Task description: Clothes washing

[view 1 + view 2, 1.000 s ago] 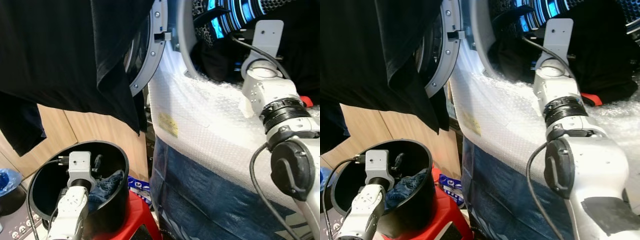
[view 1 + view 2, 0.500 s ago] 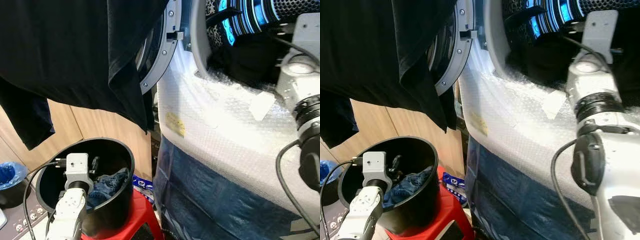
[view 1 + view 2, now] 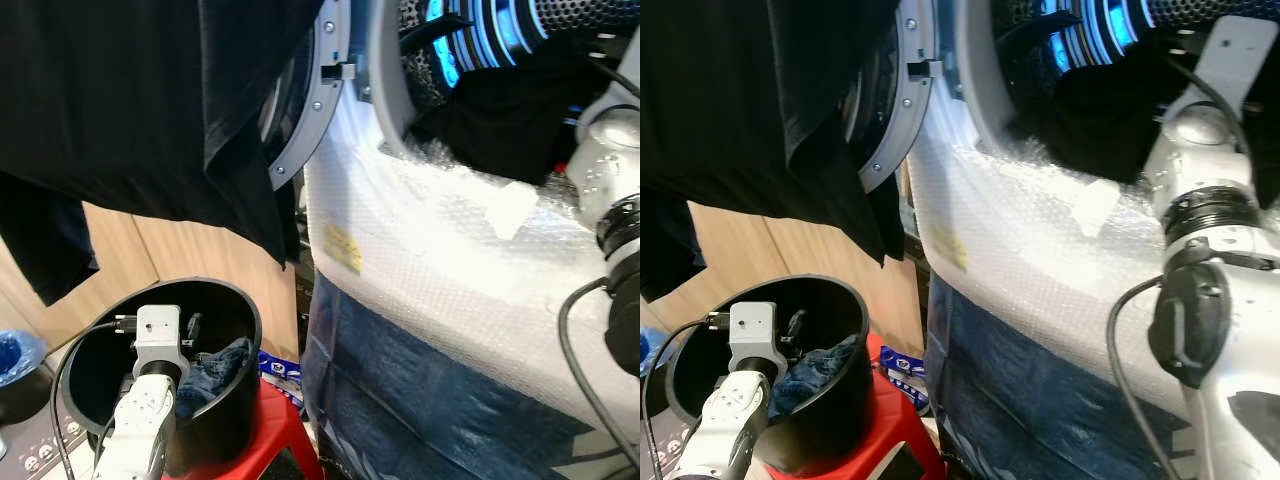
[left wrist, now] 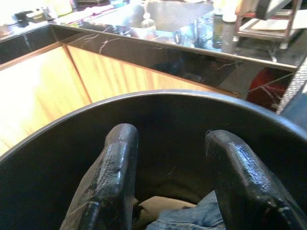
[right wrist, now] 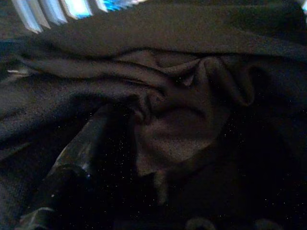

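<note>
The right silver arm is reached into the open mouth of the front-loading washing machine drum, lit blue inside, and is seen to have moved to the right across the opening since a second ago, when it was already reaching in. In the right wrist view, crumpled dark fabric is pressed close around one black finger; whether the fingers are apart or clamped on the cloth cannot be told in the dark. This is judged to mean that a dark garment is being delivered into, or settled inside, the drum, so loading is well under way.

The left gripper is held, as before, just inside a round black plastic bucket, its two fingers apart and empty. Blue denim clothing lies at the bottom of the bucket, close under the fingers, and is judged to be the next load.

The bucket is set on a red plastic stool. The machine front is wrapped in white bubble wrap above blue sheeting. A large black cloth is draped over the open grey door ring. Light wooden cabinet panels stand behind, under a dark glossy worktop.
</note>
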Tool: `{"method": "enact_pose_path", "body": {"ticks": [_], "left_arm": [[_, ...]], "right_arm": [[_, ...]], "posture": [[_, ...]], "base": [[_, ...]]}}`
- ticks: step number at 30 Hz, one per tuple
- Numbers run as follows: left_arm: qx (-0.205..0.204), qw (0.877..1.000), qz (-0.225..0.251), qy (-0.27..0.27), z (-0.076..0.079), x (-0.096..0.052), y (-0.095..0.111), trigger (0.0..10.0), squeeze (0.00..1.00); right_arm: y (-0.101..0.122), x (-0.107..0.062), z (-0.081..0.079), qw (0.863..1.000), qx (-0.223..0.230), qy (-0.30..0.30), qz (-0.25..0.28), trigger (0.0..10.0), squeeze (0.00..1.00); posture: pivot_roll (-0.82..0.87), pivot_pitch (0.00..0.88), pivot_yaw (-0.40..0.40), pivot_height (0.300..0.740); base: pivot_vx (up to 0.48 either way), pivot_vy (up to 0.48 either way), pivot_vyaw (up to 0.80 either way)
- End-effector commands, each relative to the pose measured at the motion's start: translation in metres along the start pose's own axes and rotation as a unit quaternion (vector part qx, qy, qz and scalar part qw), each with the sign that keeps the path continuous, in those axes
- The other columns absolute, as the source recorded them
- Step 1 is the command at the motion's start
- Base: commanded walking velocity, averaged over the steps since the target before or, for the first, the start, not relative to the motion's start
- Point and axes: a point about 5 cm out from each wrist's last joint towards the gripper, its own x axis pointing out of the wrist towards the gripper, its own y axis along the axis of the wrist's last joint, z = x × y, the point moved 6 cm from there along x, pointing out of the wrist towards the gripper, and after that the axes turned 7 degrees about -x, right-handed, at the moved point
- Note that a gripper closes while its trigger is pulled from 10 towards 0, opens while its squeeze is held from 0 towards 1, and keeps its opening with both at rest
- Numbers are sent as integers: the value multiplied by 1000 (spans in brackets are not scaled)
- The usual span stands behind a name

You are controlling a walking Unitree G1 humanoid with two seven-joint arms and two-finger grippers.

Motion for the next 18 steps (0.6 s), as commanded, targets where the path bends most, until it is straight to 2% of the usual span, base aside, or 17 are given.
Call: {"method": "enact_pose_path", "body": {"ticks": [1, 7, 12, 16, 18], "left_arm": [[8, 1000, -4, -2, -1, 1, 1, 10000, 0], [11, 1000, -6, 0, -3, -3, -1, 10000, 0], [13, 1000, -9, -3, -2, -4, -3, 10000, 0], [12, 1000, -9, -3, -2, -3, -3, 10000, 0], [12, 1000, -10, -4, 0, -3, -3, 10000, 0]], "right_arm": [[20, -2, -5, 1000, 15, 12, 20, 10000, 0], [49, -7, -20, 996, 50, 41, 68, 10000, 0], [68, -10, -16, 993, 62, 31, 99, 10000, 0], [75, -11, -13, 992, 46, 24, 113, 10000, 0], [81, -12, -9, 990, 71, 20, 121, 10000, 0]], "posture": [[48, 0, 55, 740], [39, 0, 66, 740], [37, 0, 74, 740], [26, 0, 77, 740], [24, 0, 80, 740]], "base": [[0, 0, 0], [0, 0, 0], [0, 0, 0], [0, 0, 0], [0, 0, 0]]}}
